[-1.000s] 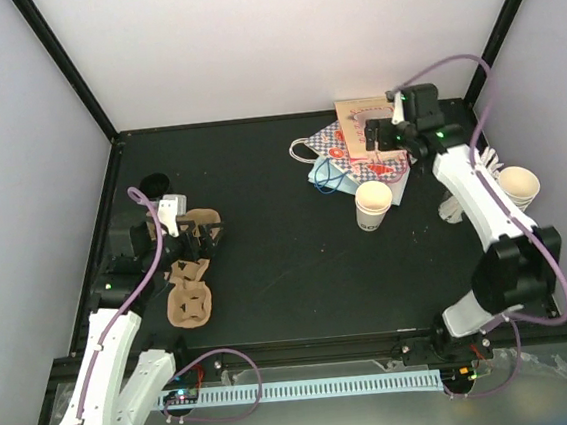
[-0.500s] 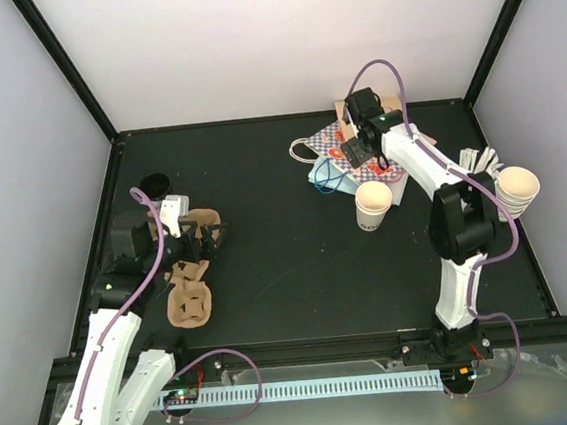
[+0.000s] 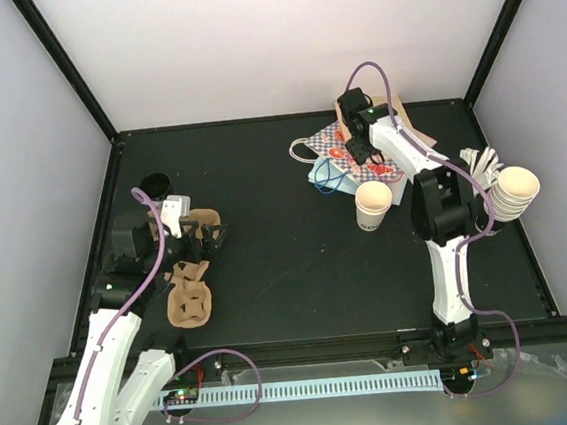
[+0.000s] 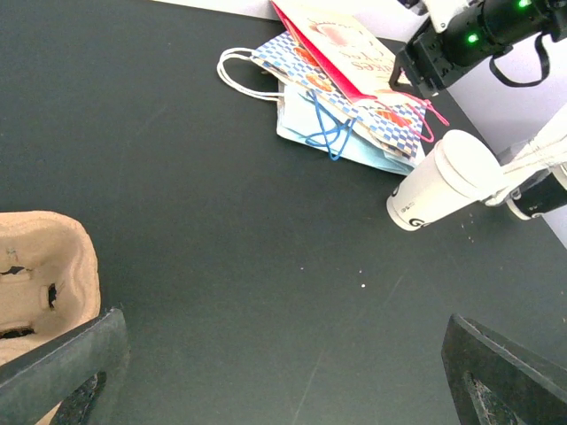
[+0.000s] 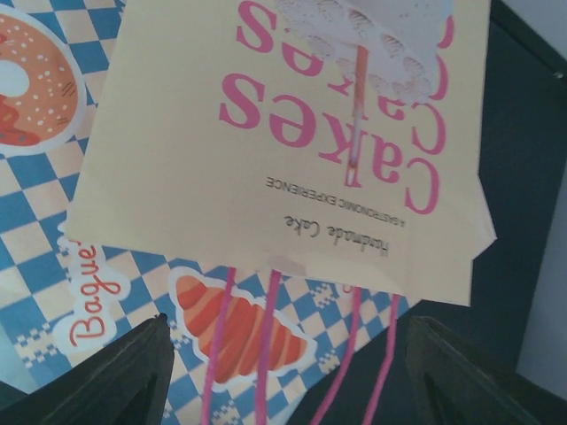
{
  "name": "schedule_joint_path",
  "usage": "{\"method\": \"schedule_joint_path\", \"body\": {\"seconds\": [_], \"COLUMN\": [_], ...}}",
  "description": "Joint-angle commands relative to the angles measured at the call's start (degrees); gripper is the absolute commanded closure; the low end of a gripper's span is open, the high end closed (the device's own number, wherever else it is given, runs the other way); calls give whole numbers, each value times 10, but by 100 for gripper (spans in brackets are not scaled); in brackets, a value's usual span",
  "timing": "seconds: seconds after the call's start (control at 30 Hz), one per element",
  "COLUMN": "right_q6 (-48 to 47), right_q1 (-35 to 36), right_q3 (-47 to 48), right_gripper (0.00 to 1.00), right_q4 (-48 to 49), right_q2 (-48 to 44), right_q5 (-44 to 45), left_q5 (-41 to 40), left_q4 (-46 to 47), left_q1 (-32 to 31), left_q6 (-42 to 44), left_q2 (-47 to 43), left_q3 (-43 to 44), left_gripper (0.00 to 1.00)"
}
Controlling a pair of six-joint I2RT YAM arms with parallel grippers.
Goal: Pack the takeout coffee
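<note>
Overhead, we note a tapered paper cup [image 3: 373, 204]; the right wrist view alone resolves pink lettering on the flat bag [image 5: 266, 133]; left claw [image 4: 283, 367] and right claw [image 5: 297, 372] spread.

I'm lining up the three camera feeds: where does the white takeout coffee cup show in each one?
Top external: white cup right of centre, just below the blue checked bag.
Left wrist: white cup at the right, below that bag.
Right wrist: cup not in it.
Shared landmark: the blue checked bag, on the left in the right wrist view.
</note>
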Motion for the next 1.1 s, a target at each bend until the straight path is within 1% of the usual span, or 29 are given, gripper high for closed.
{"method": "schedule_joint_path", "body": {"seconds": [0.0, 0.27, 0.4, 0.47, 0.6, 0.73, 0.87, 0.93, 1.07], "right_q6": [12, 38, 40, 41, 41, 37, 36, 34, 25], "right_q1": [-4, -15, -16, -17, -17, -17, -17, -16, -17], "right_q3": [35, 13, 3, -1, -4, -5, -4, -9, -13], "right_gripper": [27, 30, 37, 42, 44, 57, 87, 98, 99], "right_q4": [-54, -78, -79, -78, -76, -68, -63, -50, -21], "right_q2": [29, 34, 38, 38, 38, 40, 31, 18, -7], "right_q5": [7, 10, 13, 10, -2, 8, 22, 36, 89], "left_q5": [4, 3, 5, 5, 4, 2, 0, -1, -3], "left_q4": [14, 15, 16, 16, 14, 14, 13, 13, 12], "left_q1": [-4, -5, -5, -6, -6, -6, -7, -7, -7], "left_q6": [9, 8, 8, 8, 8, 8, 8, 8, 7], "left_q2": [-5, -2, 0, 1, 0, -3, -3, -3, -3], "left_q3": [0, 0, 0, 0, 1, 0, 1, 1, 1], "left_gripper": [1, 1, 1, 1, 1, 1, 1, 1, 1]}}
